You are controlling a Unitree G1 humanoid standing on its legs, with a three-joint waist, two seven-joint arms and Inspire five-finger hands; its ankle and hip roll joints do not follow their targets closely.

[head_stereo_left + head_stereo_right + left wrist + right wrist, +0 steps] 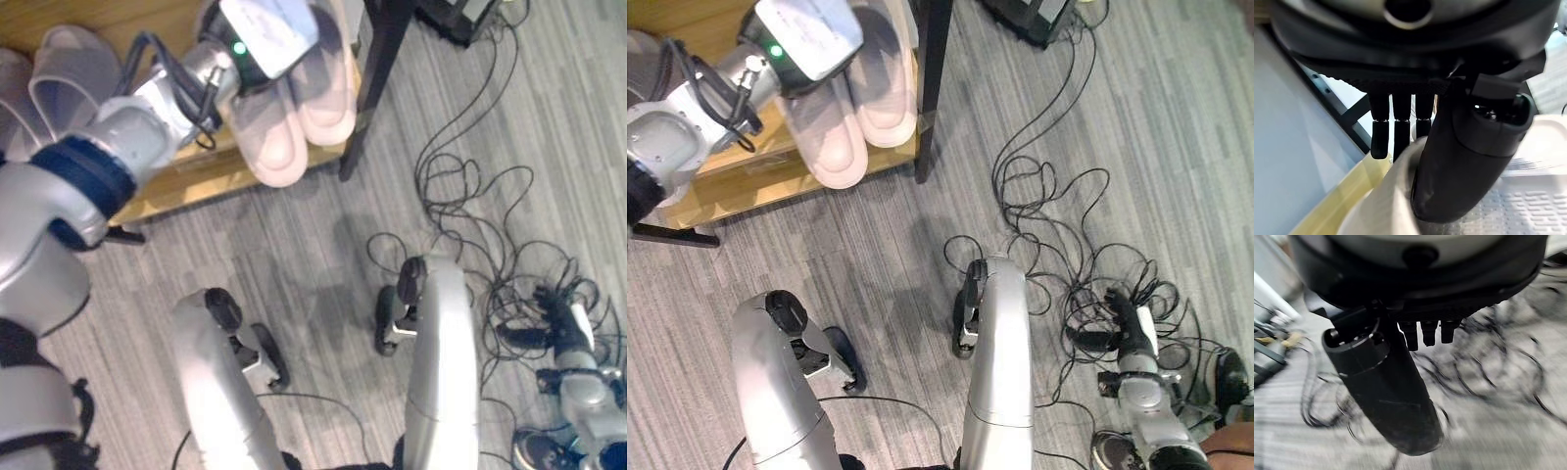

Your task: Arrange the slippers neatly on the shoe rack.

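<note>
One low shoe rack of pale yellowish wood with black metal legs (186, 186) stands on grey striped carpet flooring (294, 255), at the far side of the scene. Two pale pink soft slippers (294, 108), held together as a pair, overhang the front edge of the rack's shelf near its black upright leg (377, 78), toes pointing toward the robot. Two further pale grey-pink slippers (54, 83) lie side by side on the same shelf, well apart toward the robot's left.

Left hand (1459, 161): raised at the rack, thumb and fingers (1380, 139) curled round the rim of one pink slipper, whose ribbed sole shows beside the thumb in the left wrist view.

Right hand (1132, 328): hangs low at the robot's right side above the carpet, holding nothing; thumb extended, fingertips short and bent in the right wrist view.

Several black cables (1048, 206) loop loosely across the carpet, right of the rack.
</note>
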